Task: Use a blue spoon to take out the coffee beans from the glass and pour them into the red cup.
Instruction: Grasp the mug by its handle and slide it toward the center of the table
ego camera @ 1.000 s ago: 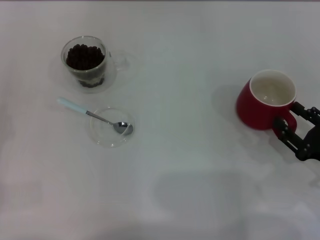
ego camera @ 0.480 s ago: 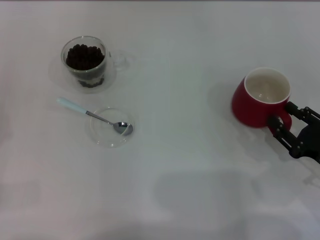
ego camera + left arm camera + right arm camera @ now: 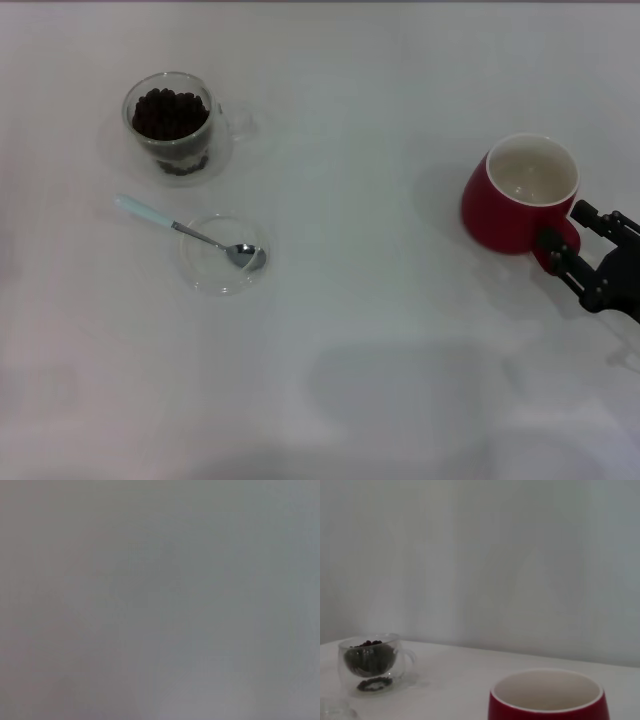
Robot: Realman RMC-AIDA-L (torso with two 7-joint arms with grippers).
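Beans in the glass, gripper closing at red mug's handle

We see our right gripper [image 3: 562,232] closing around the loop handle of the empty glossy red ceramic cup [image 3: 515,196]. Well left of it, the clear double-walled glass [image 3: 172,124] holds dark coffee beans [image 3: 168,112]; just beside the glass, the pale-blue-handled metal spoon [image 3: 185,230] rests its bowl in a flat clear glass dish [image 3: 212,272].

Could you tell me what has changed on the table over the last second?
The red cup has shifted slightly toward the robot's left and farther away, and it still looks upright. The right tool moved with it, its fingers either side of the handle. The glass, coffee beans and blue spoon stayed put.
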